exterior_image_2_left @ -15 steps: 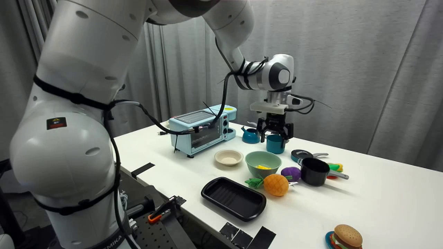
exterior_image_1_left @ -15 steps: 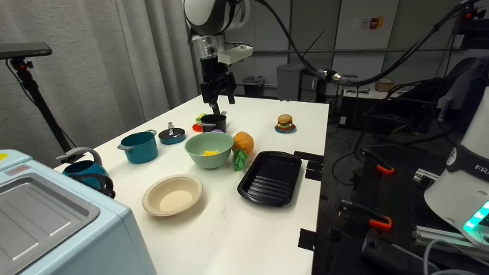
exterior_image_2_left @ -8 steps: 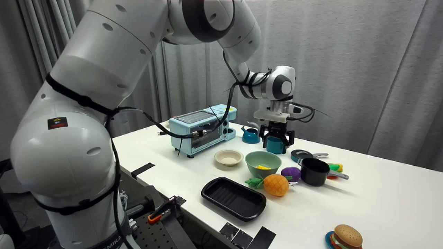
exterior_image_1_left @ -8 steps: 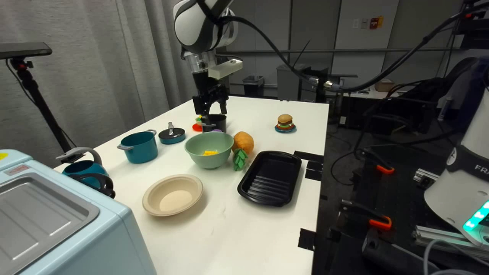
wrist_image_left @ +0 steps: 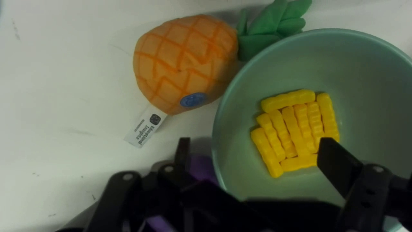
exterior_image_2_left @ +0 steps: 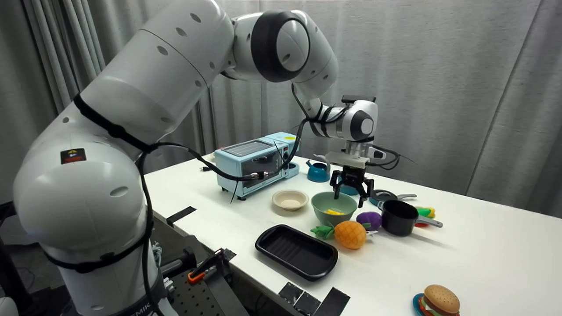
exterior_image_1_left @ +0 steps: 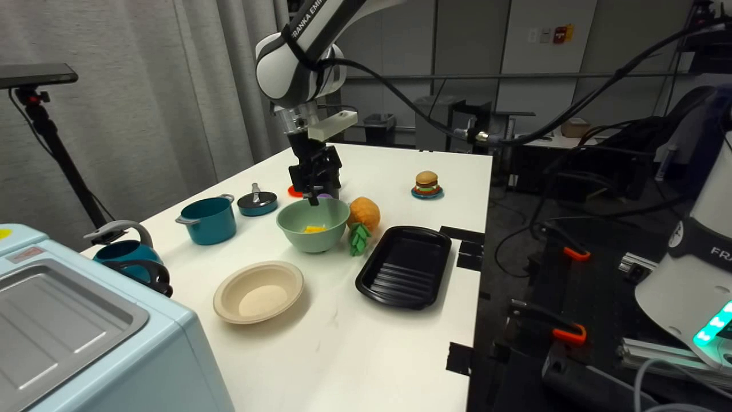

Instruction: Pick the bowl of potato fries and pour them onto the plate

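Several yellow fries (wrist_image_left: 296, 129) lay packed together in the bottom of the green bowl (wrist_image_left: 354, 80), which stood upright on the table (exterior_image_2_left: 483, 254), roughly midway between the edge nearest me and the far edge by the curtain (exterior_image_2_left: 439, 87). My pincer (exterior_image_2_left: 349, 201) hung over the bowl's rim with its jaws spread wide: one finger (wrist_image_left: 338, 166) over the inside, the other outside, near the purple toy (exterior_image_2_left: 368, 218). I could not tell whether either touched the bowl. The cream plate (exterior_image_1_left: 260, 297) sat near the bowl, toward the oven's (exterior_image_1_left: 166, 355) end of the table. The black tray (exterior_image_2_left: 294, 252) lay close to the near edge, and the teal pot (exterior_image_1_left: 213, 229) stood near the far edge. The black saucepan's (exterior_image_2_left: 396, 224) inside was too dark to read. Toward the near edge, a blue saucer (exterior_image_2_left: 417, 303) carried a burger (exterior_image_2_left: 441, 297).
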`<action>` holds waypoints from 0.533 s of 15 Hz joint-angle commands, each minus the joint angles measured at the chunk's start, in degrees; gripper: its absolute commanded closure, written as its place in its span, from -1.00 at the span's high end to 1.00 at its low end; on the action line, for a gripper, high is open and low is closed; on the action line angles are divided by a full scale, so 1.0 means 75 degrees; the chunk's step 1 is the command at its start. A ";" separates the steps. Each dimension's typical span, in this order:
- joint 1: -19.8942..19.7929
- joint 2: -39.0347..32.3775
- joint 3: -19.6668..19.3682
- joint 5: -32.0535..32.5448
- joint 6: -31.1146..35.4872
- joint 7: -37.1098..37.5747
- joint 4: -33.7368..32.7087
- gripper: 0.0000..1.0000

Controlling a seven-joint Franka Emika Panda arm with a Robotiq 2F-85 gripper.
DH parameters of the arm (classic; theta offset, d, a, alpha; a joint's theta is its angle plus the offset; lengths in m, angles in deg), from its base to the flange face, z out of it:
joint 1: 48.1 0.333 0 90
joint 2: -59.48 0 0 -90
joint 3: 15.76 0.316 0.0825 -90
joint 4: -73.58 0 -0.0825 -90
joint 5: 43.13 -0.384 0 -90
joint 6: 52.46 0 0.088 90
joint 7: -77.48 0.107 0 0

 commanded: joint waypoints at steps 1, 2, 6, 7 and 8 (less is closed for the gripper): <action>0.0083 -0.0625 -0.0095 -0.0087 -0.0671 0.0054 -0.0914 1.00; 0.0079 -0.0725 -0.0087 -0.0096 -0.0783 0.0041 -0.1043 1.00; 0.0114 -0.1022 -0.0107 -0.0069 -0.0988 0.0107 -0.1423 1.00; 0.0132 -0.1082 -0.0117 -0.0063 -0.0954 0.0155 -0.1483 1.00; 0.0159 -0.1135 -0.0126 -0.0059 -0.0884 0.0228 -0.1528 1.00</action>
